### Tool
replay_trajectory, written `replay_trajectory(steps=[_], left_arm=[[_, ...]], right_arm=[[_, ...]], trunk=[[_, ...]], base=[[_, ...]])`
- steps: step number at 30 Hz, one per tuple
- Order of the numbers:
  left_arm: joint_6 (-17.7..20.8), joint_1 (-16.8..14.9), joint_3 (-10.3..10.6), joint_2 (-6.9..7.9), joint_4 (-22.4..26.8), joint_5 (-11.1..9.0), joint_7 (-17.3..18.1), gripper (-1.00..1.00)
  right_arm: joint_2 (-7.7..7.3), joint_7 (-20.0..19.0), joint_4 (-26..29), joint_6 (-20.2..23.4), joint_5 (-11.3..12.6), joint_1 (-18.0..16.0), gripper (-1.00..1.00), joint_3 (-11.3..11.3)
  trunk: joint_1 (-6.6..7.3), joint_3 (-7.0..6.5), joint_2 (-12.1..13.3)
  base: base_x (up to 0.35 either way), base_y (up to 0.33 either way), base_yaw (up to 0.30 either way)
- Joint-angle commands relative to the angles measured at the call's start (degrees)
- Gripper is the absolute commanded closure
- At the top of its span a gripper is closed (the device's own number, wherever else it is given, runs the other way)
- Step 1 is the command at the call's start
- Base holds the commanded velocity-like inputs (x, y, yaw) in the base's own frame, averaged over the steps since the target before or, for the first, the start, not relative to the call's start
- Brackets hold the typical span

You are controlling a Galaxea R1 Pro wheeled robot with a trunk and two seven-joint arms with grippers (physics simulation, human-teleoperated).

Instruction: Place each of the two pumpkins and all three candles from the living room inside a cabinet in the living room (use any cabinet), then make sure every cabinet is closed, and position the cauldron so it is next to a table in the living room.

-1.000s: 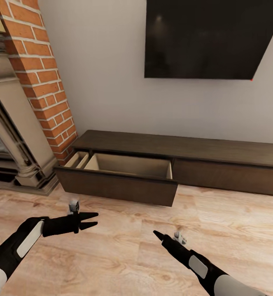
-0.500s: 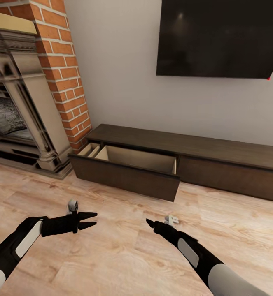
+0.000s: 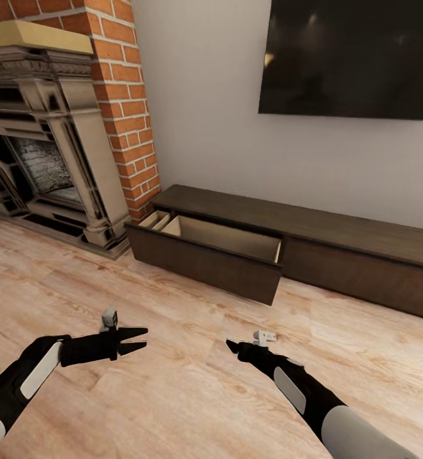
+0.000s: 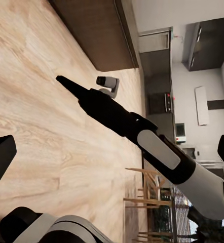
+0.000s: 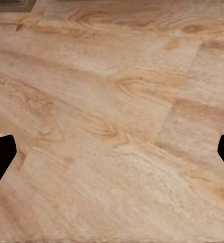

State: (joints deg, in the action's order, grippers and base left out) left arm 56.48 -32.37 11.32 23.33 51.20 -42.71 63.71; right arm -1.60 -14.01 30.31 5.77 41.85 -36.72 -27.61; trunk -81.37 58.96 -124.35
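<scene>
Two grippers hang low over the wooden floor (image 3: 192, 395) in the head view, neither one holding anything. The left gripper (image 3: 140, 339) points to the right, its two dark fingers (image 3: 133, 333) a little apart, with bare floor showing between their tips. The right gripper (image 3: 231, 346) points toward the far left; from the head view its tips look like a single point, yet in the right wrist view its fingers (image 5: 0, 154) sit at opposite edges of the frame with open planks between, so they are spread wide.

Beyond the grippers, against the far wall, stands the cabinet (image 3: 339, 248), a long low dark-brown unit. Its left drawer (image 3: 205, 258) is pulled out toward the near side, showing a pale wood interior (what can be seen of the inside holds nothing, though the front panel hides the bottom). The drawer front to the right sits flush with the unit.

Left of the cabinet rises a red brick column (image 3: 128, 108), and further left a stone fireplace (image 3: 45, 146). A large dark television (image 3: 351, 57) hangs on the wall above the cabinet.

The left wrist view looks across the floor at the right arm (image 4: 142, 136), with the cabinet's dark front (image 4: 99, 30) behind it.
</scene>
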Motion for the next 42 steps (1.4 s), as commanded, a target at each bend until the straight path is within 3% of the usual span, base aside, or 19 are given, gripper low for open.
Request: replay_trajectory(steps=[1, 7, 15, 23, 42], left_arm=[[0.30, -0.06, 0.12, 0.10, -0.12, -0.22, 0.09, -1.00], [0.30, -0.06, -1.24, 0.53, -0.69, -0.32, 0.10, -1.00], [0.30, -0.06, -1.47, 0.58, -0.75, -0.50, 0.32, -1.00], [0.30, -0.06, -1.48, 0.65, -0.86, -0.53, 0.36, -1.00], [0.30, -0.06, -1.48, 0.62, -0.93, -0.53, 0.42, -1.00]], right_arm=[[-0.04, 0.09, 0.02, 0.15, 0.47, -0.03, -1.00, -0.31], [0.02, 0.19, -0.18, 0.08, 0.43, -0.03, -1.00, -0.36], [0.02, 0.14, -0.34, -0.08, 0.24, -0.02, -1.00, -0.45], [0.09, 0.27, -0.43, -0.34, -3.71, -0.02, -1.00, -0.39], [0.11, 0.30, -0.52, -0.49, -4.30, -0.02, -1.00, -0.43]], trunk=[[0.03, 0.10, -0.02], [0.03, 0.41, -0.02], [0.03, 0.87, -0.02], [0.03, 1.34, -0.02], [0.03, 2.49, -0.02]], base=[[-0.225, -0.268, 0.182], [-0.225, -0.268, 0.179], [-0.094, -0.117, 0.177], [-0.003, -0.003, 0.173], [-0.071, 0.000, 0.168]])
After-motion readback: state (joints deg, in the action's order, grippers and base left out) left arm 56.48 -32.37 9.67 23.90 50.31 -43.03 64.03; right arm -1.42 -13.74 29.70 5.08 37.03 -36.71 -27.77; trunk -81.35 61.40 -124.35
